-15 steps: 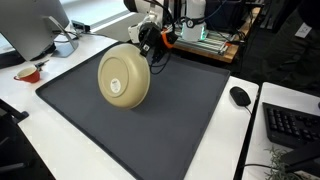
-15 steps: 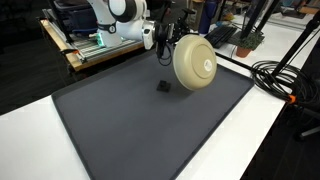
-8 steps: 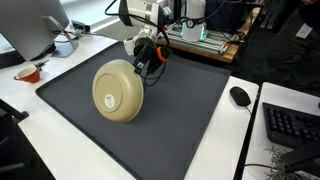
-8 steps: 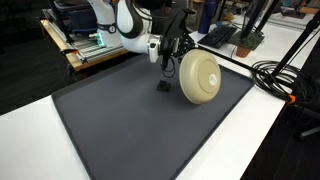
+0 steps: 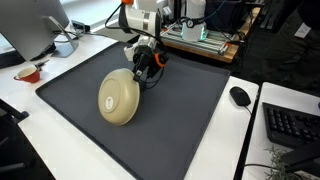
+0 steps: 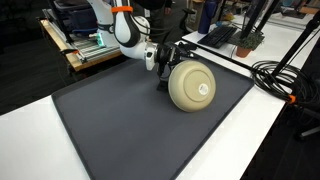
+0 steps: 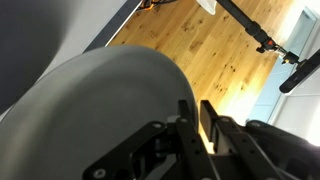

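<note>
Resting tilted on a matte dark-grey mat (image 5: 190, 125), a smooth, round beige bowl (image 5: 120, 97) shows its ringed foot in an exterior view (image 6: 191, 85). The gripper (image 5: 143, 68) sits at its upper rim, jaws drawn to a narrow slit; whether they pinch the rim, I cannot tell. White desks (image 5: 40, 150) border the mat, with a black mouse (image 5: 240, 96) nearby.

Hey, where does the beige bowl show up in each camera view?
In an exterior view: bowl left of centre, on the dark mat.
In an exterior view: bowl right of centre, near the mat's far edge.
Wrist view: bowl fills the lower left, a pale curve.
Shared landmark: the gripper at the bowl's rim.
</note>
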